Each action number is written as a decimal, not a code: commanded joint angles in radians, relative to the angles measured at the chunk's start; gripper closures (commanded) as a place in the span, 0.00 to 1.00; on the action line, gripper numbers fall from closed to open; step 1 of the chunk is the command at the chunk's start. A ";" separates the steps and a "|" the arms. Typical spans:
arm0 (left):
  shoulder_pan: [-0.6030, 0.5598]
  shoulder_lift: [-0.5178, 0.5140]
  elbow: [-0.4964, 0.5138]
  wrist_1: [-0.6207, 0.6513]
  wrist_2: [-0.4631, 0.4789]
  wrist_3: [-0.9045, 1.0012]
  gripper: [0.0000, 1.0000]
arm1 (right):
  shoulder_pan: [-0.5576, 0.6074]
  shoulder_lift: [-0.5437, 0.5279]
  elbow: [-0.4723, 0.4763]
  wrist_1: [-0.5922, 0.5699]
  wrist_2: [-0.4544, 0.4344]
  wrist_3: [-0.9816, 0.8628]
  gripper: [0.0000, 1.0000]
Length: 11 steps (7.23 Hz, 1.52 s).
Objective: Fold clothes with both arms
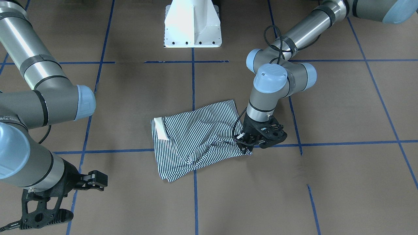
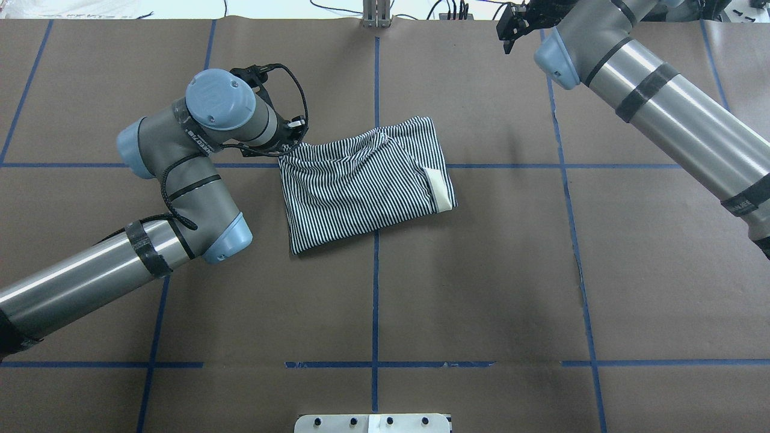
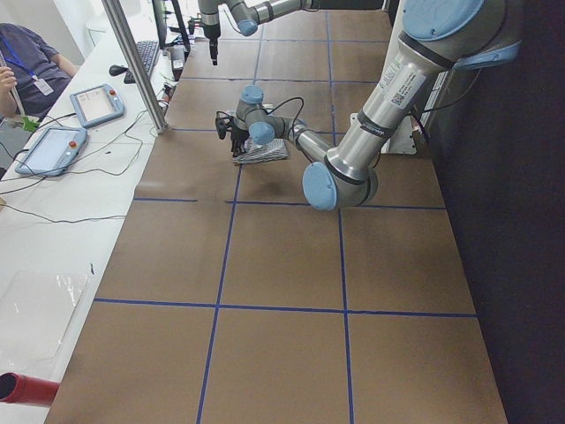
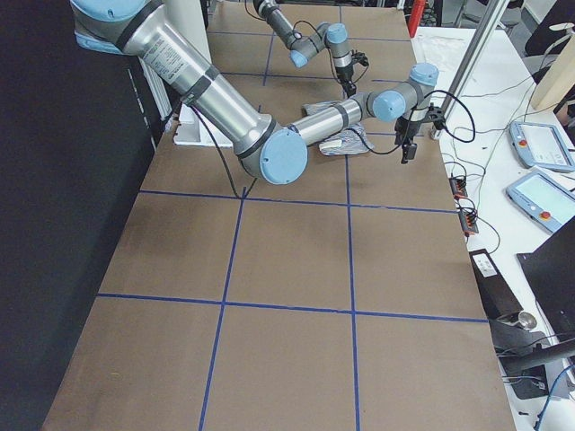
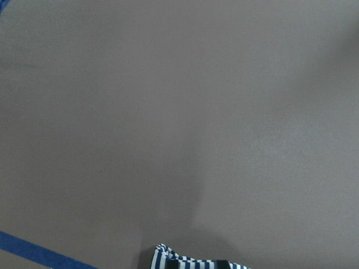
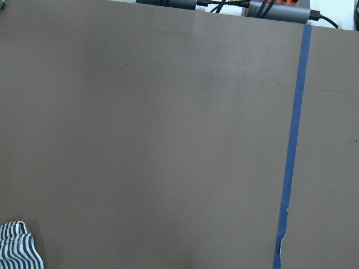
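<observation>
1. Near the middle of the table [image 1: 326, 182], the polo shirt [image 1: 196, 137] lies as a rough rectangle several layers thick, across a crossing of the blue tape lines [image 1: 195, 195]. Its cream collar [image 1: 160, 128] shows at the end toward the robot's right. The opposite end is bunched, with creases running to one corner.
2. At that creased corner, on the side away from the robot, the left gripper [image 1: 246, 145] stands low on the cloth. Its jaws are still closing on the corner: the stripes pull toward it, and the left wrist view shows a tip of striped fabric at its lower edge.
3. The right gripper [image 1: 86, 197] hangs well apart from the shirt, beyond the collar end and toward the operators' edge. Its fingers are spread with nothing between them.
4. Handling judgement: the knit looks light, soft and limp. It will sag and drag, and the layers can slide over one another, so a pull on one corner is likely to skew the stack.
5. Recommended hold: pinch edges or corners through all layers, with one gripper at each end of the same edge. The collar is probably the stiffest part and should give the right gripper firm purchase.
6. Risk: lifting by the single creased corner may open the layers.
</observation>
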 commanded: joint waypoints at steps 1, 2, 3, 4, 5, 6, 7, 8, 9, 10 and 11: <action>0.003 0.000 0.000 0.000 0.000 0.000 0.85 | 0.000 -0.002 -0.001 0.000 0.000 0.000 0.00; 0.003 0.000 -0.001 0.000 0.002 -0.002 1.00 | 0.000 -0.002 0.000 0.002 0.000 0.000 0.00; 0.003 0.002 -0.005 0.000 0.003 -0.002 1.00 | 0.000 -0.002 -0.001 0.000 0.000 0.000 0.00; 0.002 0.003 -0.008 0.000 0.003 -0.002 1.00 | 0.000 -0.002 0.000 0.002 0.000 0.000 0.00; -0.001 0.006 -0.008 0.002 0.003 0.000 1.00 | 0.000 -0.002 -0.001 0.002 0.000 0.000 0.00; -0.022 0.012 -0.005 0.005 0.009 0.003 1.00 | 0.000 -0.002 -0.001 0.000 0.000 0.000 0.00; -0.030 0.028 -0.005 0.006 0.050 0.009 1.00 | 0.000 -0.002 -0.001 0.000 0.000 0.000 0.00; -0.035 0.032 -0.005 0.008 0.061 0.011 1.00 | 0.000 -0.003 -0.001 0.000 -0.002 0.000 0.00; -0.033 0.029 -0.005 0.008 0.060 0.006 1.00 | 0.000 -0.003 -0.001 0.000 -0.002 0.000 0.00; -0.032 0.022 -0.006 0.009 0.055 0.003 0.53 | 0.000 -0.003 -0.001 0.000 -0.002 0.000 0.00; -0.030 0.004 -0.008 0.034 0.051 0.000 0.15 | 0.000 -0.006 -0.001 0.003 0.000 0.000 0.00</action>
